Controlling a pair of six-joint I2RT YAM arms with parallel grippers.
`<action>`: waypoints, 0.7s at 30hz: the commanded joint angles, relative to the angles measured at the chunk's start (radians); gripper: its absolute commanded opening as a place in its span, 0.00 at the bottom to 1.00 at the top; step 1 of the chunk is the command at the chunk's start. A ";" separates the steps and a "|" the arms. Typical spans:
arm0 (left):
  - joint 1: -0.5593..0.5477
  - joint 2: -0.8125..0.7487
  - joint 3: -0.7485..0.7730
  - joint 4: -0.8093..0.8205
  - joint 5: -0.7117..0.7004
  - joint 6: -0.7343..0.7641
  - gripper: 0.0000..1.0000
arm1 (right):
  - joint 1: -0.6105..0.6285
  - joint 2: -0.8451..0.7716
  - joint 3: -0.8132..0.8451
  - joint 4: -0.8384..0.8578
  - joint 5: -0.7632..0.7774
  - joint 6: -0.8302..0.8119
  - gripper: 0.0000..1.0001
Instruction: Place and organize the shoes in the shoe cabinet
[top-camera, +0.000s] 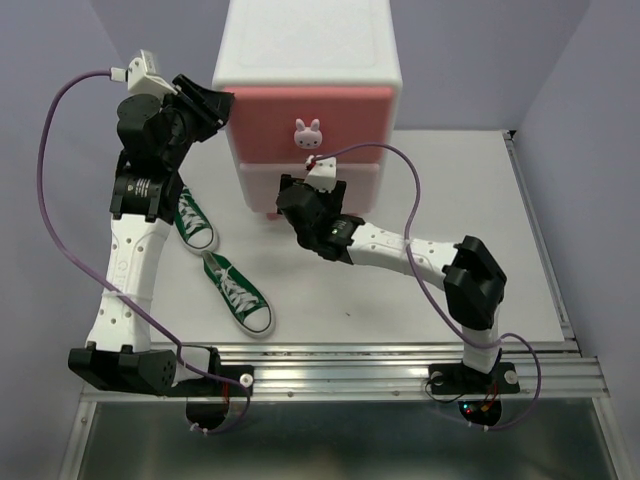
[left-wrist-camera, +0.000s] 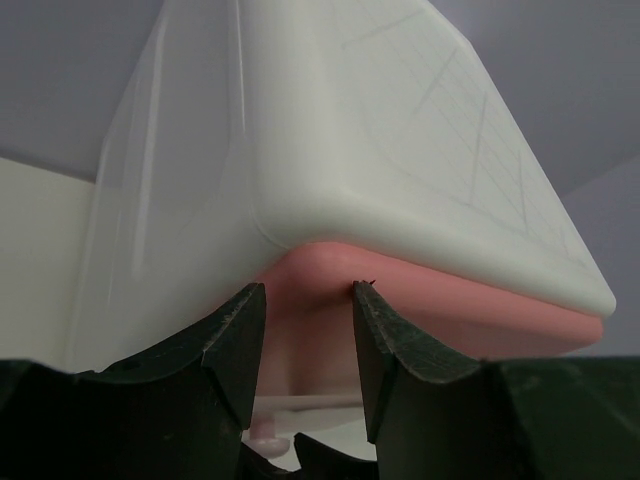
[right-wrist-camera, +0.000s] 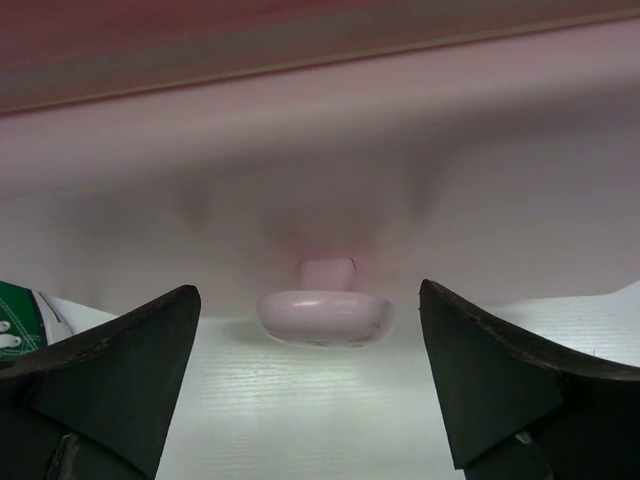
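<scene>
The shoe cabinet (top-camera: 305, 50) stands at the top centre of the overhead view. My left gripper (top-camera: 214, 104) is at the left end of the darker upper drawer (top-camera: 330, 120). In the left wrist view this gripper (left-wrist-camera: 308, 330) is only narrowly parted, and the rounded drawer corner sits just above the gap. I cannot tell if the fingers (left-wrist-camera: 235, 340) touch it.

My right gripper (top-camera: 300, 192) is low, in front of the paler lower drawer (top-camera: 262, 178). In its own view it (right-wrist-camera: 308, 335) is wide, with the drawer knob (right-wrist-camera: 323, 312) between the fingers and apart from both.

Two green shoes lie on the counter (top-camera: 420, 210), left of centre. One (top-camera: 193, 222) is partly hidden by the left arm (top-camera: 135, 260), the other (top-camera: 238, 293) lies nearer the bottom. The lower knob's shape is plain to see in the right wrist view. I can read no writing in any view.
</scene>
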 joint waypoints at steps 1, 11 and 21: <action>-0.007 0.035 -0.054 -0.180 0.009 0.031 0.50 | 0.001 0.029 0.048 0.053 0.078 0.020 0.91; -0.007 0.032 -0.057 -0.177 0.011 0.031 0.50 | -0.017 0.046 0.065 0.055 0.085 0.020 0.52; -0.007 0.053 -0.045 -0.163 0.015 0.034 0.50 | 0.002 -0.043 -0.056 -0.082 -0.052 0.125 0.17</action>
